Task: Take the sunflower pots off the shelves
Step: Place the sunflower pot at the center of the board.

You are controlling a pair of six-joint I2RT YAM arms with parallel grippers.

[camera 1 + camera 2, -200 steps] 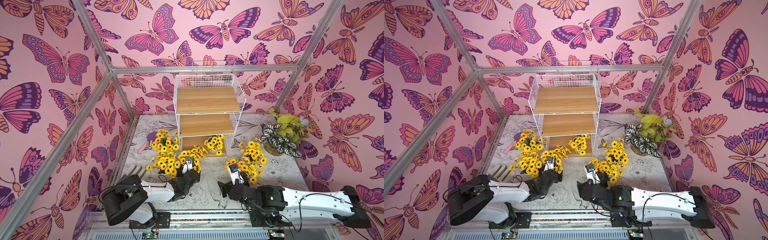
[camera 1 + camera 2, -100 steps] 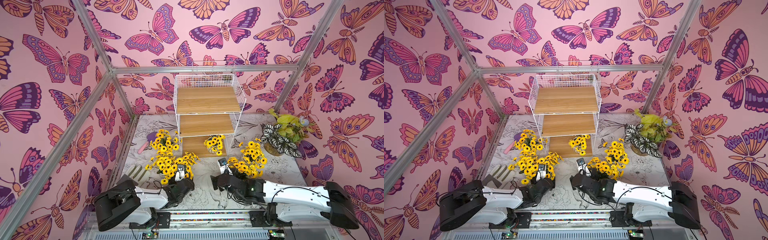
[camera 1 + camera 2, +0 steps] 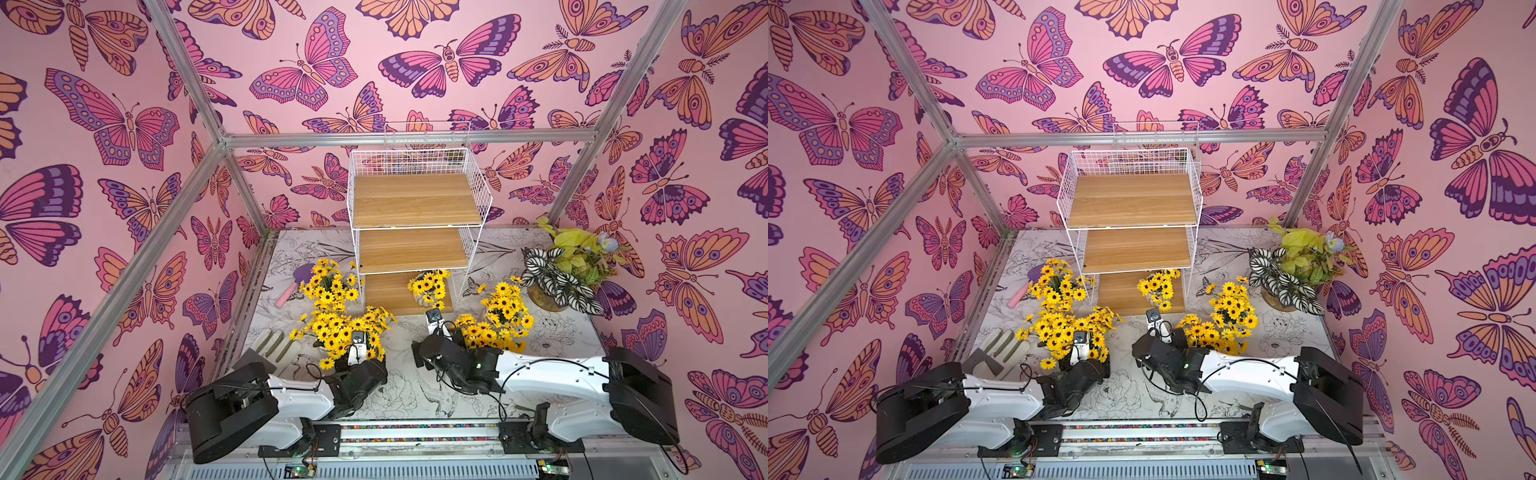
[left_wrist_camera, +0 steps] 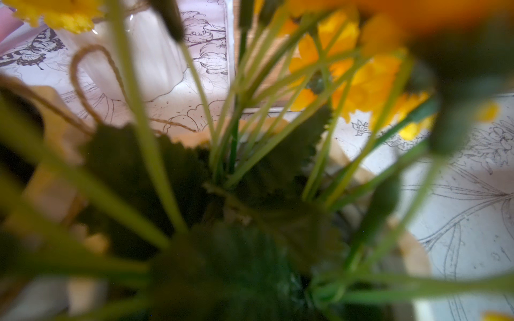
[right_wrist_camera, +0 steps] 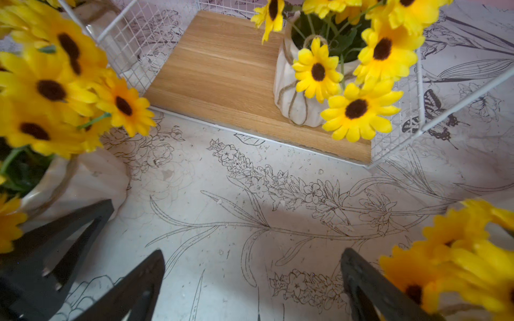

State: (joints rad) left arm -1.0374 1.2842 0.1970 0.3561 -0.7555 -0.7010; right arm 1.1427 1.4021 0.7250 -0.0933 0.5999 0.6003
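The left gripper is buried under yellow blooms in both top views. Its wrist camera gives only blurred green stems, toothed leaves and a loop of jute twine, so I cannot tell how its jaws stand. The right gripper hangs wide apart, holding nothing, over the table. The table is a white sheet with ink-line flowers, walled in by pink butterfly print. One sunflower pot, ribbed white ceramic tied with twine, stands on the lowest wooden board of the wire-grid shelves. The other sunflower pots crowd the table in front, their ceramic mostly hidden by flowers.
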